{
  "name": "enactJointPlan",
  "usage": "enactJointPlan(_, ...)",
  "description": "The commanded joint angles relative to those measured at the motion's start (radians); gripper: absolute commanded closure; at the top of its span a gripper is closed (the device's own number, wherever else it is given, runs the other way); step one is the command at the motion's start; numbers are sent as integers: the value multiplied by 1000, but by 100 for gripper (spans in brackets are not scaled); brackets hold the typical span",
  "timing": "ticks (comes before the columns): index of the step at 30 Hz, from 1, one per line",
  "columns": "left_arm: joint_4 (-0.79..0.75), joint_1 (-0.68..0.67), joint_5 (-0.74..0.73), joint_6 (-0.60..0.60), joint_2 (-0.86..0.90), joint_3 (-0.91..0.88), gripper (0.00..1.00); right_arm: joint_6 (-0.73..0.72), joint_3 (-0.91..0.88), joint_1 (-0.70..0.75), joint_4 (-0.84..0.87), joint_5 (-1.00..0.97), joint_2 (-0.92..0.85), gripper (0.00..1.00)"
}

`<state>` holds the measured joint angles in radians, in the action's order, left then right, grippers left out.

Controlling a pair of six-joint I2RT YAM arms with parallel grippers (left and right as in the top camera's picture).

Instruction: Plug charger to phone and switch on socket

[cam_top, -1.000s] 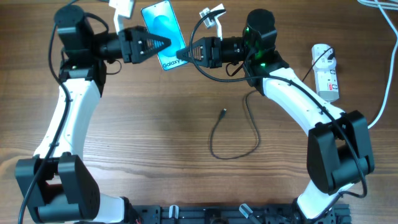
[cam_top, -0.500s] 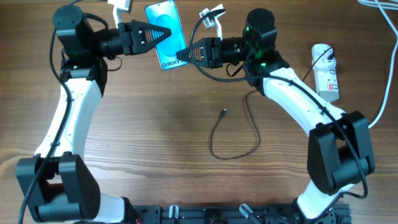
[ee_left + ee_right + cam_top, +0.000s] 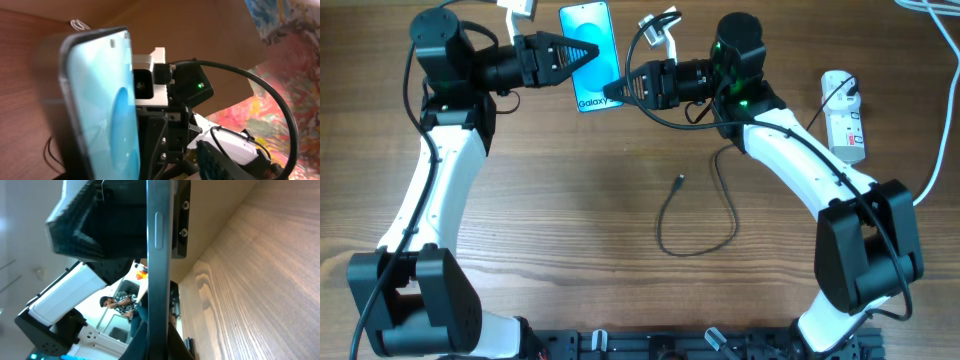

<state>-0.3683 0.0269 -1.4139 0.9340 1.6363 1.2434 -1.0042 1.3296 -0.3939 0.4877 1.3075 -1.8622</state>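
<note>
Overhead showed you the phone lifted above the table's far edge, with both grippers at it: your left gripper still closing around its upper half, your right gripper closed on its lower end. The charger lay looped mid-table, partly under your right arm. The socket sat at the right edge, its white cord trailing off the far right corner.

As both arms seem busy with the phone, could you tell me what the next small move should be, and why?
Probably the left gripper should finish closing on the phone before the right gripper releases it: only the right seems to clamp it yet, while the charger's plug tip lies loose on the table, nearer that gripper.
</note>
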Motion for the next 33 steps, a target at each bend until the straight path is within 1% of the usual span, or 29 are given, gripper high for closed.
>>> enactJointPlan(1, -21, -25, -78, -5, -28, 14, 42, -97, -1, -13, -17, 36, -15, 96)
enactJointPlan(5, -21, -25, -98, -6, -28, 13, 43, -155, -1, -13, -10, 58, -15, 96)
enactJointPlan(10, -21, -25, -114, -8, -28, 13, 42, -178, -1, -13, -10, 67, -15, 96)
enactJointPlan(13, -21, -26, -97, -13, -28, 13, 41, -177, -1, -14, -10, 74, -15, 96)
enactJointPlan(14, -21, -26, -90, -13, -28, 13, 38, -175, -1, -13, -10, 74, -15, 96)
enactJointPlan(16, -21, -26, -88, -13, -28, 13, 36, -175, -1, -14, -5, 74, -15, 96)
enactJointPlan(26, -21, -71, -71, -13, -28, 13, 37, -176, -1, -14, -6, 86, -15, 96)
enactJointPlan(27, -21, -71, -70, -13, -28, 13, 38, -176, -1, -14, -6, 89, -15, 96)
enactJointPlan(30, -21, -71, -71, -13, -28, 13, 51, -174, -1, -14, -6, 95, -15, 96)
enactJointPlan(31, -21, -71, -74, -13, -28, 13, 53, -174, -1, -13, -5, 97, -15, 96)
enactJointPlan(33, -21, -71, -87, -13, -28, 13, 53, -171, -1, -13, -5, 102, -15, 96)
